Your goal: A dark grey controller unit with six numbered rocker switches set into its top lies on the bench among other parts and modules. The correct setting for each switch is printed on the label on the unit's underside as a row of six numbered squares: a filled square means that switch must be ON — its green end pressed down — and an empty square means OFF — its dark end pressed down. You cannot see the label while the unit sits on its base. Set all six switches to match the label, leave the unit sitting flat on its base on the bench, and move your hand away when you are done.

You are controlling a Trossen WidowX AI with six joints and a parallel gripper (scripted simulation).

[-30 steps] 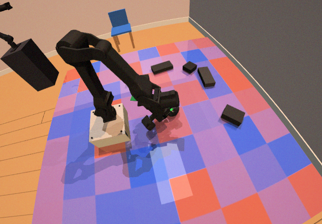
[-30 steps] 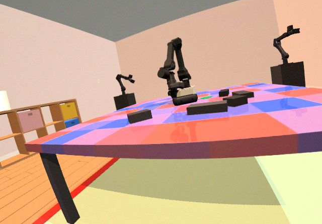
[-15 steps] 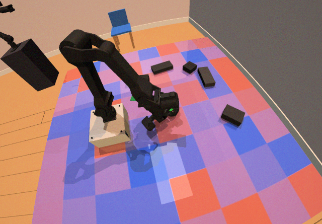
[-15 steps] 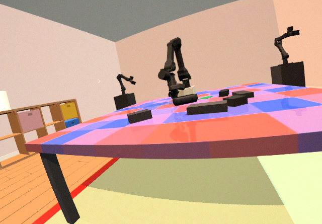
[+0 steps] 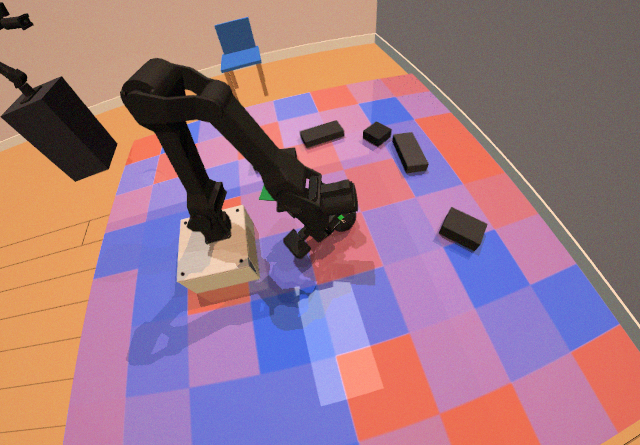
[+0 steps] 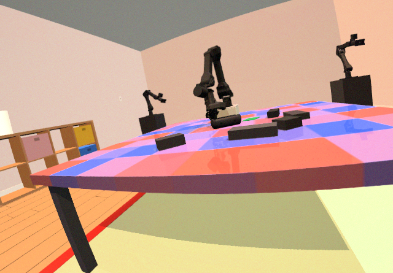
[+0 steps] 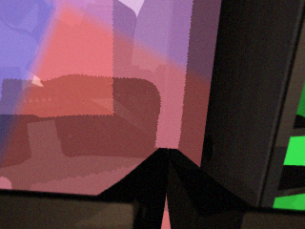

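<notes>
The dark grey controller unit [image 5: 348,222] [image 6: 226,121] [image 7: 243,95] sits on the bench beneath the bent arm, which covers most of it in the top view. In the wrist view its long side wall runs up the right. Beyond that wall, green switch faces [image 7: 297,150] show at the right edge; their numbers and full settings cannot be read. The underside label is hidden. My gripper [image 7: 167,157] is shut and empty. Its tips point down just left of the unit's wall in the wrist view; whether they touch it cannot be told.
Dark blocks [image 5: 322,133] [image 5: 409,152] [image 5: 463,228] [image 6: 253,131] [image 6: 170,142] lie apart from the unit, with a smaller block [image 5: 376,133] among them. A flat green patch [image 5: 266,194] [image 6: 250,118] lies near the arm. The arm stands on a cream box [image 5: 193,267] [image 6: 233,109].
</notes>
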